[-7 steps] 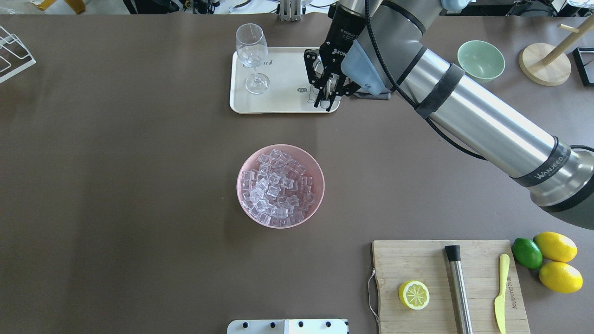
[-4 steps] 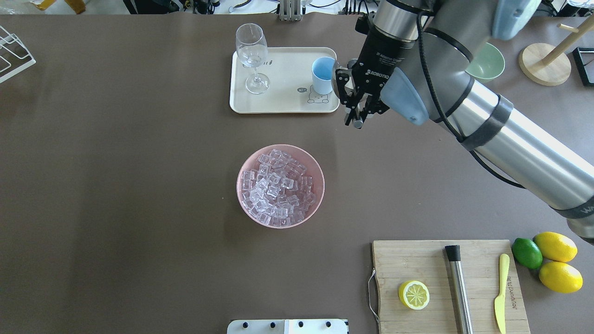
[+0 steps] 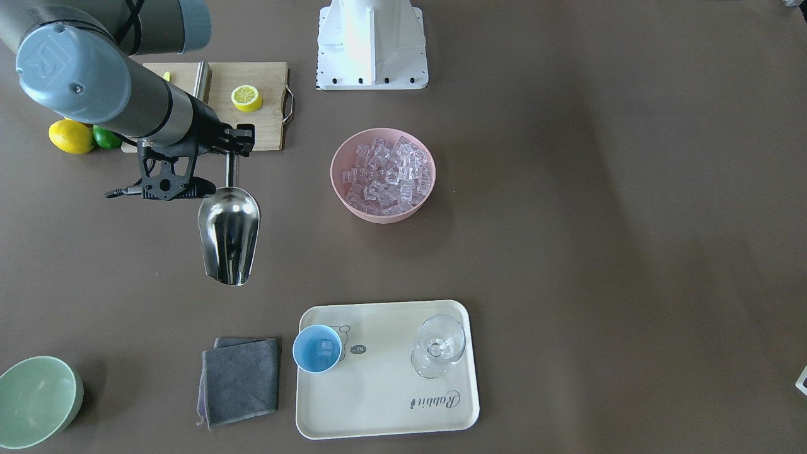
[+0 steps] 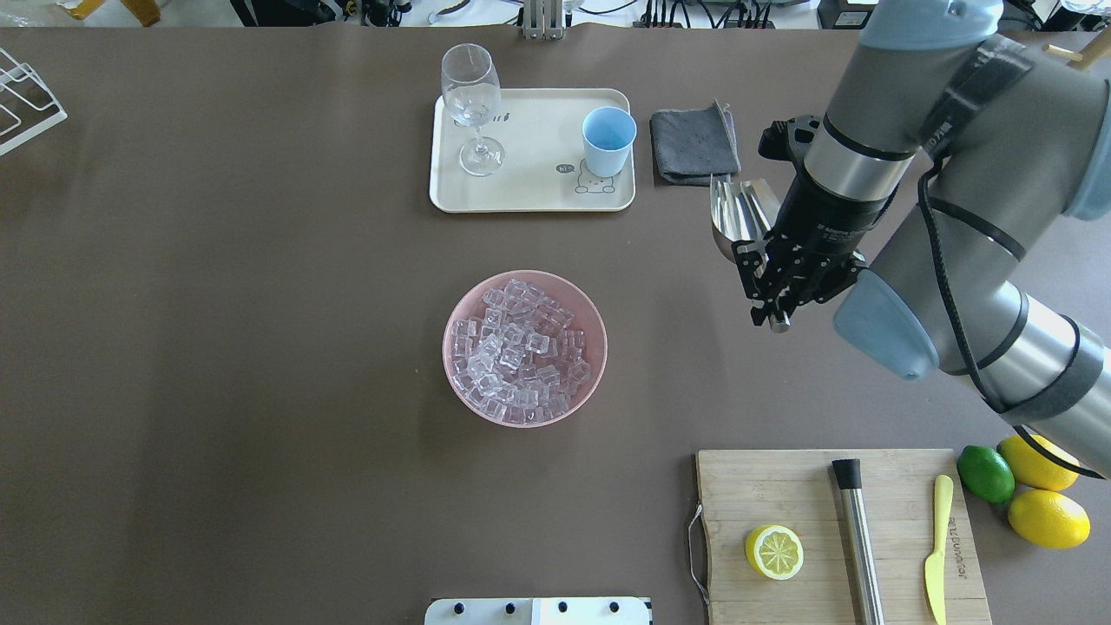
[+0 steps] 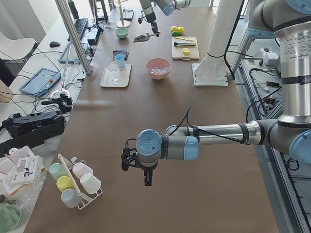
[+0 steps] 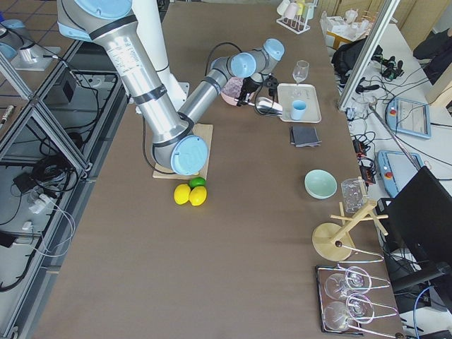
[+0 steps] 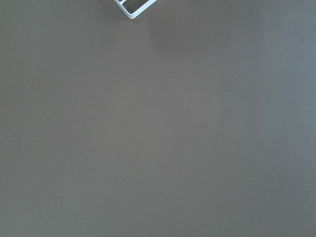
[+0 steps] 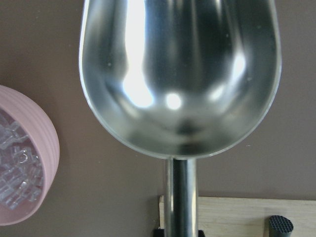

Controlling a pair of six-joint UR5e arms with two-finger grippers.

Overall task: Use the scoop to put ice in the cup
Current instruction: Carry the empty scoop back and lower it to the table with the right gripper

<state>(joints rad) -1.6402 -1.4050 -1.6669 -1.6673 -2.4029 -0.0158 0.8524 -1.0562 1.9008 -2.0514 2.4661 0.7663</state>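
My right gripper (image 4: 775, 312) is shut on the thin handle of the steel scoop (image 4: 738, 217) and holds it above the table, right of the pink bowl (image 4: 460, 382). The scoop's trough (image 8: 180, 74) is empty in the right wrist view. The bowl holds many clear ice cubes (image 4: 523, 351). The light-blue cup (image 4: 608, 139) stands on the cream tray (image 4: 529, 187); the front-facing view shows a little ice in the cup (image 3: 317, 348). My left gripper (image 5: 146, 177) shows only in the exterior left view, far from these things; I cannot tell its state.
A stemmed glass (image 4: 473, 104) stands on the tray and a grey cloth (image 4: 694, 143) lies beside it. A cutting board (image 4: 781, 486) carries a lemon half (image 4: 773, 551), a steel cylinder (image 4: 857, 538) and a yellow knife (image 4: 937, 547). A green bowl (image 3: 34, 400) sits far right.
My right arm has swung away from the cup and tray, toward the right and the near side, carrying the scoop. The cup and the grey cloth are now uncovered.
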